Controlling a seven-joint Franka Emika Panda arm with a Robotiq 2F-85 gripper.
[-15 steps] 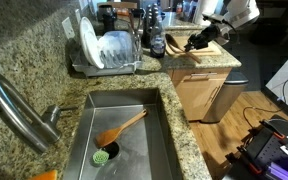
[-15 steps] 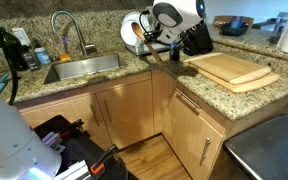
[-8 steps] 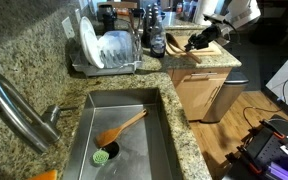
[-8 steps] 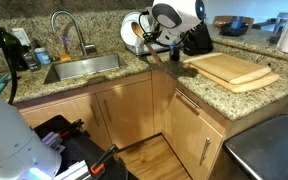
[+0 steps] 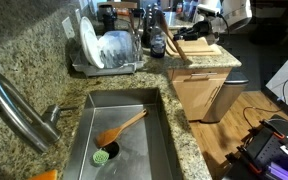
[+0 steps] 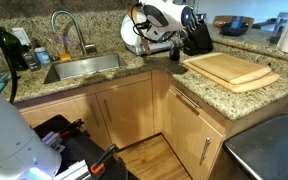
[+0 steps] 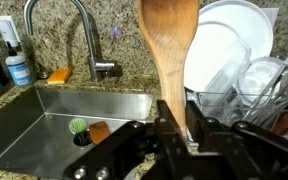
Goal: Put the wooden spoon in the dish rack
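My gripper (image 7: 176, 125) is shut on the handle of a wooden spoon (image 7: 167, 45), which stands upright with its bowl up. In the wrist view the dish rack (image 7: 246, 98), chrome wire with white plates in it, is just to the right of the spoon. In both exterior views the gripper (image 5: 196, 30) (image 6: 149, 28) hangs above the counter beside the rack (image 5: 109, 68). A second wooden spoon (image 5: 121, 127) lies in the sink.
A steel sink (image 5: 134, 105) with a faucet (image 5: 14, 105) holds a green scrubber (image 5: 102, 155). A wooden cutting board (image 6: 229, 70) and a dark knife block (image 6: 197, 38) stand on the granite counter. A spray bottle (image 7: 17, 62) stands behind the sink.
The arm has lifted and swung from the cutting board toward the dish rack, carrying the spoon with it. The spoon in the sink has not moved.
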